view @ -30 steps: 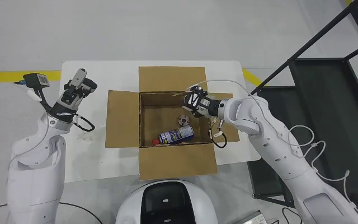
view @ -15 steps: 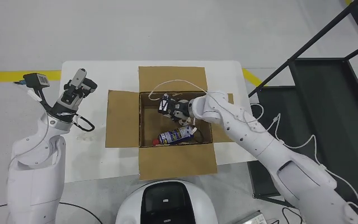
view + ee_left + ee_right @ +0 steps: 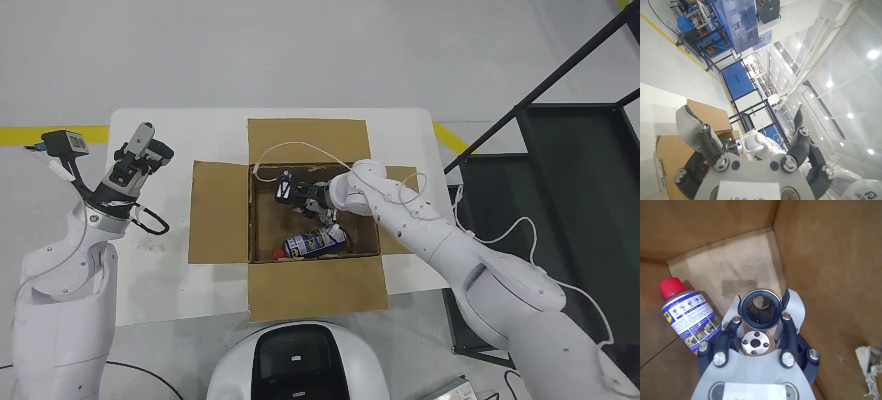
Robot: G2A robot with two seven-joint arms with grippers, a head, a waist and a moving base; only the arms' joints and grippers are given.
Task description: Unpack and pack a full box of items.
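Overhead, the right gripper [image 3: 298, 190] sits down inside the open cardboard box [image 3: 315, 292] at the middle of the table [image 3: 170, 290]. It is just beyond a spray can [image 3: 315, 241] that lies on its side on the box floor. The left gripper [image 3: 150, 150] hangs over the table's left part, well apart from the box.

From the left wrist, that gripper's fingers stand wide apart with nothing between them.

From the right wrist, the claw is clamped on a black bearing sleeve [image 3: 761, 311], one finger on each side of its round body, the open bore facing the camera. A silver flange disc [image 3: 755, 343] shows between the finger bases; whether it is joined to the sleeve or lies loose cannot be told. The spray can lies close beside, near a wall, and a torn patch of cardboard shows on the box wall.

The sleeve looks like steel, so it is probably rigid and heavy for its bulk, and its smooth curved wall is likely slippery. A squeeze across the middle of the cylinder suits it, kept square so it cannot pivot out. The can is likely light and prone to roll. It is best taken across its body, not by the red cap.
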